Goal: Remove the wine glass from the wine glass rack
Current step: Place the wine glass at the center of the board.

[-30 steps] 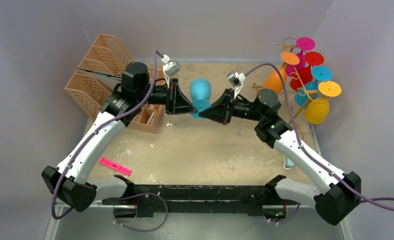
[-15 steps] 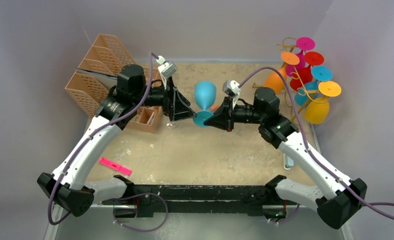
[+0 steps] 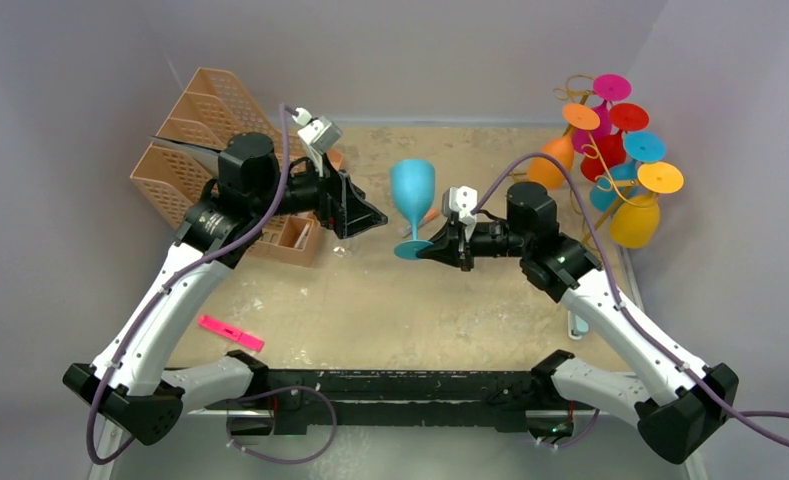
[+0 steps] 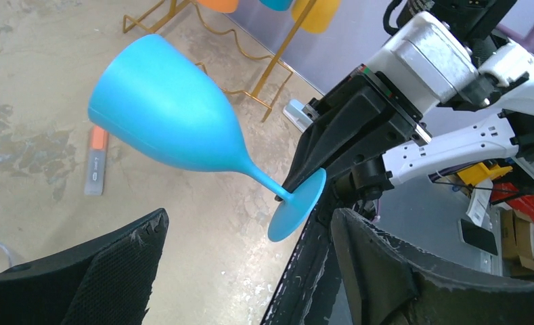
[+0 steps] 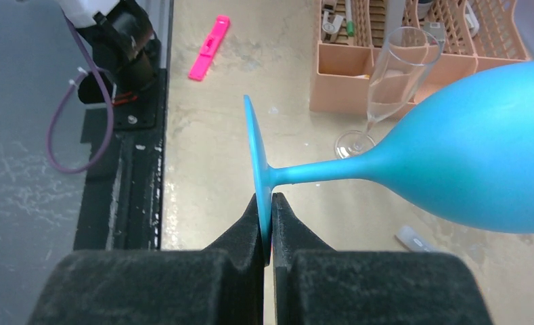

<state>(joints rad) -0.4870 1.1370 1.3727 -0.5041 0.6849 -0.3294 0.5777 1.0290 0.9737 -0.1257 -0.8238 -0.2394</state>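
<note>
The blue wine glass [image 3: 412,188] is held on its side over the middle of the table, off the wine glass rack [image 3: 598,160]. My right gripper [image 3: 432,250] is shut on the rim of its round foot [image 5: 256,162], and the pads [image 5: 247,230] pinch the disc edge-on. My left gripper [image 4: 247,223] is open and empty, a short way left of the glass, which shows whole ahead of its fingers [image 4: 125,271]. The gold rack at the back right carries several coloured glasses hung upside down. Its wire base [image 4: 250,64] shows behind the bowl [image 4: 166,115].
A peach lattice file organiser [image 3: 195,150] and a small peach tray [image 3: 295,235] sit at the back left. A clear flute [image 5: 386,88] stands by the tray. A pink marker [image 3: 230,332] lies front left, and a small grey and orange stick [image 4: 96,162] lies mid table.
My left gripper has opened, let go of the glass and drawn back to the left. The right gripper has turned the glass onto its side and brought it a little nearer, still gripping the foot.
</note>
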